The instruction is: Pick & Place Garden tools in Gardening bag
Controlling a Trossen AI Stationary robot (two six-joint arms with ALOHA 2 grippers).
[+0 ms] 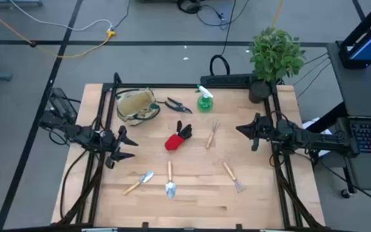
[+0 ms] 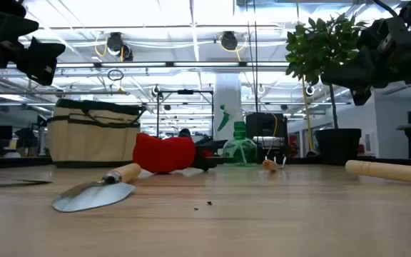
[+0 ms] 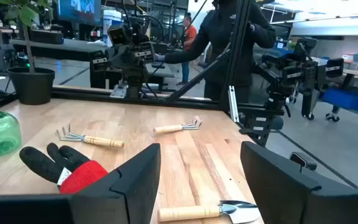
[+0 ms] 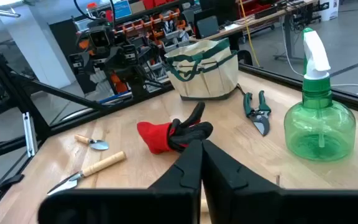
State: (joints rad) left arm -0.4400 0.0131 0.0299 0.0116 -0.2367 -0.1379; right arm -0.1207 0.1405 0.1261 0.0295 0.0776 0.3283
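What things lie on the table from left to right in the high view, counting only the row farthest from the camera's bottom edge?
Bag → shears → spray bottle → plant pot.

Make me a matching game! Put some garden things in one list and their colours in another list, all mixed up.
Things:
1. spray bottle
2. glove
3. gardening bag
4. pruning shears

Colours:
A. tan with dark green trim
B. dark
C. green with a white top
D. red and black

Pairs: 1-C, 2-D, 3-A, 4-B
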